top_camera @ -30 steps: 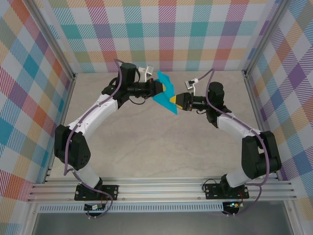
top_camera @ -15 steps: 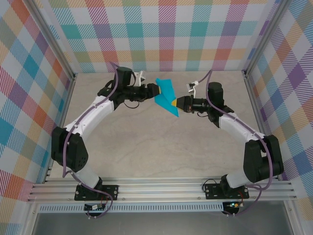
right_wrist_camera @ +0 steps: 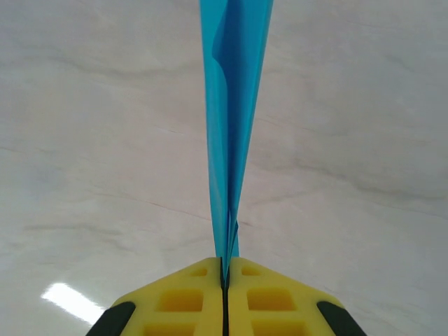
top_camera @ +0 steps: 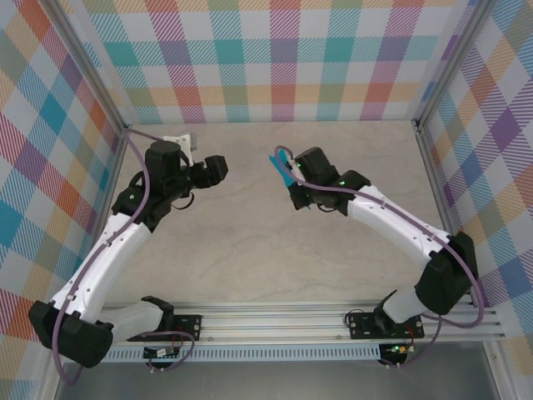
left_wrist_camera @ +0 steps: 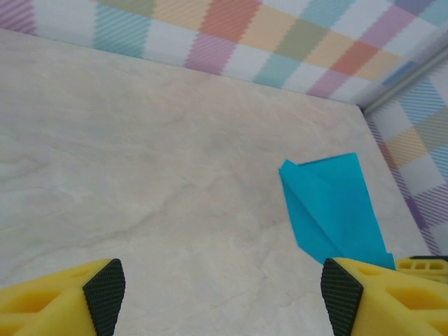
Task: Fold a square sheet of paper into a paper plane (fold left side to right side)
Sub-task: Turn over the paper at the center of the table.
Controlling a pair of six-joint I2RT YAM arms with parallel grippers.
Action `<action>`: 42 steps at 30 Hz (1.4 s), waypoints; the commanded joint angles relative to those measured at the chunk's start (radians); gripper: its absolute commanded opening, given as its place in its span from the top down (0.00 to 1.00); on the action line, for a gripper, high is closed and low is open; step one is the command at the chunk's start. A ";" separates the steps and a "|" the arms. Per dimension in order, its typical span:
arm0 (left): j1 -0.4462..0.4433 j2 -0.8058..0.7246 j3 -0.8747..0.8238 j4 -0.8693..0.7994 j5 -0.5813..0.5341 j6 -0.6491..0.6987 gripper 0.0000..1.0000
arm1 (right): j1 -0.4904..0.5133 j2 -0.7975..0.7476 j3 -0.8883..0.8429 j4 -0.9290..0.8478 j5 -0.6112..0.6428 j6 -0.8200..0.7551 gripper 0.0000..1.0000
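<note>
The paper plane (top_camera: 281, 163) is cyan-blue paper folded into a narrow pointed shape, held above the table at the back centre. My right gripper (top_camera: 292, 177) is shut on its lower end. The right wrist view has the paper plane (right_wrist_camera: 231, 126) edge-on, rising straight out of the closed yellow jaws of the right gripper (right_wrist_camera: 224, 276). My left gripper (top_camera: 216, 166) is well to the left of it, open and holding nothing. In the left wrist view the left gripper (left_wrist_camera: 224, 301) has its fingertips (left_wrist_camera: 105, 294) wide apart over bare table, and the paper plane (left_wrist_camera: 329, 210) is ahead on the right.
The beige marbled table (top_camera: 250, 242) is fenced by checked walls (top_camera: 283, 58) and aluminium posts (top_camera: 425, 158). A metal rail (top_camera: 275, 321) with both arm bases runs along the near edge. Open table lies between the two arms.
The left gripper opened, let go of the paper plane and drew back to the left. The right gripper closed on the plane and now holds it alone, turned edge-up.
</note>
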 commanded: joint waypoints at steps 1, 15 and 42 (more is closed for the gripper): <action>-0.003 -0.071 -0.036 -0.031 -0.177 0.014 0.21 | 0.067 0.127 0.075 -0.161 0.441 -0.112 0.95; -0.003 -0.171 -0.085 -0.037 -0.301 -0.013 0.14 | 0.226 0.646 0.341 -0.336 0.654 -0.031 0.90; -0.018 0.381 -0.137 0.296 0.327 -0.229 0.13 | -0.064 0.029 -0.074 -0.061 -0.160 0.156 0.05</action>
